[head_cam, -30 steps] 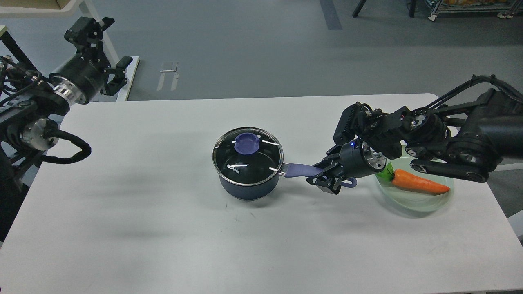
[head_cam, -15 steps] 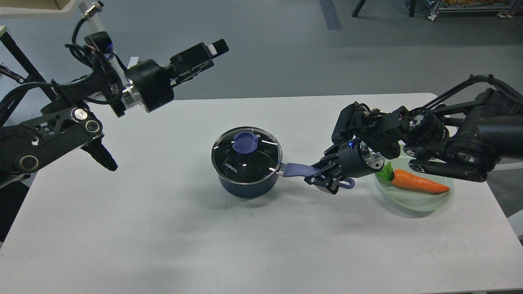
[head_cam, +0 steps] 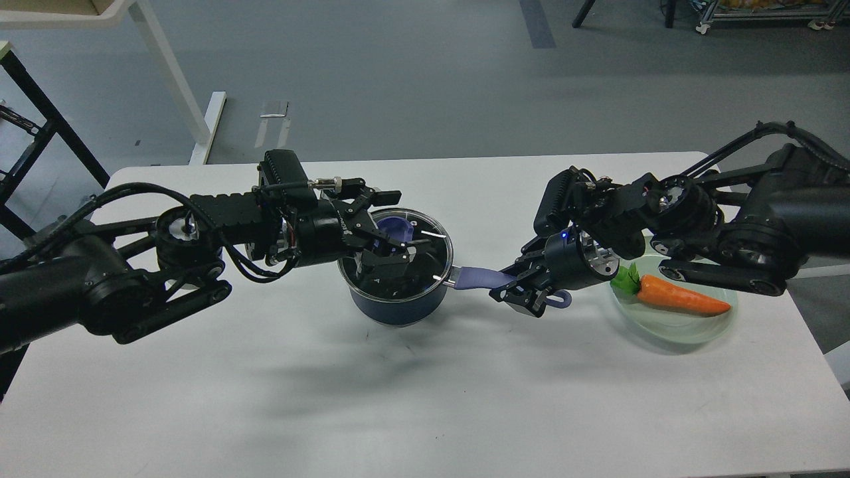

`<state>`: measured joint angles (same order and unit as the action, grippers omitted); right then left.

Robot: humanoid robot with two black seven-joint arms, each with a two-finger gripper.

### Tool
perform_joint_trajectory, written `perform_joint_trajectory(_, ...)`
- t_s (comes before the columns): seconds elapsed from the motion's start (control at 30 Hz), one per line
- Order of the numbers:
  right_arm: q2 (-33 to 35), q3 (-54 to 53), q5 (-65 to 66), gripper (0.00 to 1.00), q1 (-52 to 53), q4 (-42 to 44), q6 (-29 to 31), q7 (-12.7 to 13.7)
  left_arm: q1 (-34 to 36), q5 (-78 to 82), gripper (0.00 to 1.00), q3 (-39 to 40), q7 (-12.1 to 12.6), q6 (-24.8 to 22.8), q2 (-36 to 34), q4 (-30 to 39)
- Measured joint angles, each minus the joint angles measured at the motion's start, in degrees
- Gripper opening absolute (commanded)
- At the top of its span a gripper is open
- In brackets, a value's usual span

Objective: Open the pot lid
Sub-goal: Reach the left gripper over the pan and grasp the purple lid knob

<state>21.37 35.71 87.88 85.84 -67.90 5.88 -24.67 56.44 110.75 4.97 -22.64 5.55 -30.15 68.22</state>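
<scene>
A dark blue pot [head_cam: 398, 307] stands mid-table with a glass lid [head_cam: 431, 247] on it. The lid's blue knob [head_cam: 396, 230] is partly hidden. My left gripper [head_cam: 392, 226] is open, its fingers on either side of the knob, one behind it and one in front over the glass. My right gripper [head_cam: 521, 287] is shut on the pot's blue handle [head_cam: 481, 277] at its far end.
A pale green plate [head_cam: 684, 328] with an orange carrot [head_cam: 680, 295] lies on the white table [head_cam: 425, 398], right of the pot and under my right arm. A white table leg [head_cam: 169, 70] stands on the floor at back left.
My left arm has swung down from high at the back left to the pot, and its open gripper now straddles the lid knob. The right gripper and pot have shifted slightly left.
</scene>
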Motion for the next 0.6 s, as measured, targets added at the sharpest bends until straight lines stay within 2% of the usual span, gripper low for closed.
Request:
perform_joint_trajectory(0.5,0.0,0.0,0.0,0.22,0.4,0.0,0.0,-0.2,-0.8,-0.6,0.96,-2.7,0.0,3.0,2.2,-4.8)
perform_joint_trajectory(0.57,0.0,0.0,0.0,0.22,0.4,0.0,0.0,-0.3,-0.8,-0.6,0.94,-3.2,0.0,3.7,2.4,-5.8)
perform_joint_trajectory(0.6,0.0,0.0,0.0,0.22,0.5,0.0,0.0,-0.4,-0.8,-0.6,0.89,-3.4,0.0,4.0,2.5,-6.3)
